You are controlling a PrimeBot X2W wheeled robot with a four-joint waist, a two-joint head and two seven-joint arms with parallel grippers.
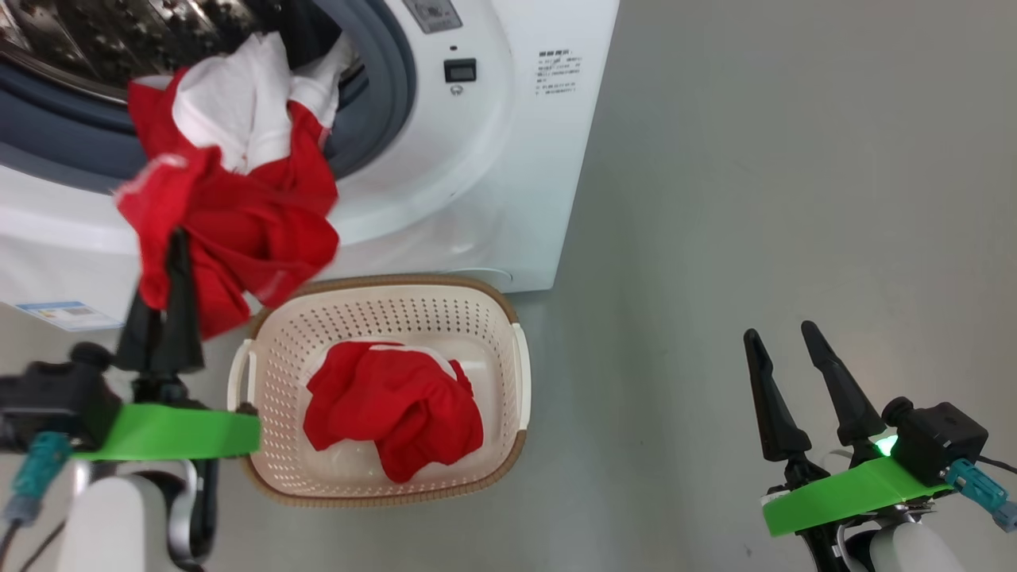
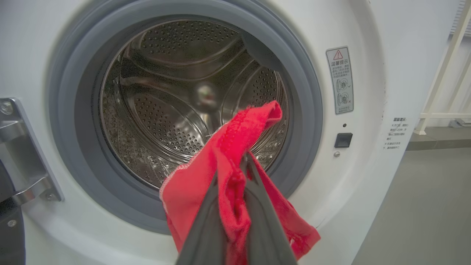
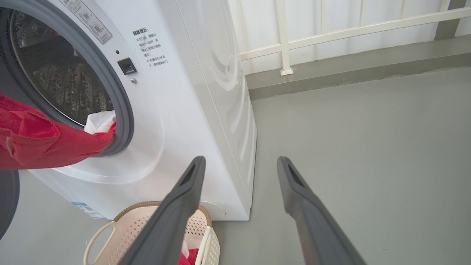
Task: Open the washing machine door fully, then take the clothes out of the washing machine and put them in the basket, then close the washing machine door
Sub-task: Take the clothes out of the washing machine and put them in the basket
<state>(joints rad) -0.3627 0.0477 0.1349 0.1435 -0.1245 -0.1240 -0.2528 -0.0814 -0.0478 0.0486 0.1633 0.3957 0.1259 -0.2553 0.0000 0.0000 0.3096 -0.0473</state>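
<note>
Starting at the lower left of the head view, a small blue-and-white sticker sits on the big white front-loading washing machine; its print is too small to read. In the left wrist view, a narrow warning label with a red triangle and Chinese characters stands right of the drum mouth. A block of small print lies lower right of it. Neither can be read.

At the left of the head view, the left gripper is clamped on the bright red garment with white panels. The garment hangs from the grey rubber gasket down the machine's front, and its lower folds reach just above the upper left rim of the cream perforated plastic basket. A second bundle of red fabric lies inside the basket.

At the lower right, the right gripper is spread wide and holds nothing. It is over the grey floor, well apart from machine and basket, and the floor runs open to the frame's right edge.
</note>
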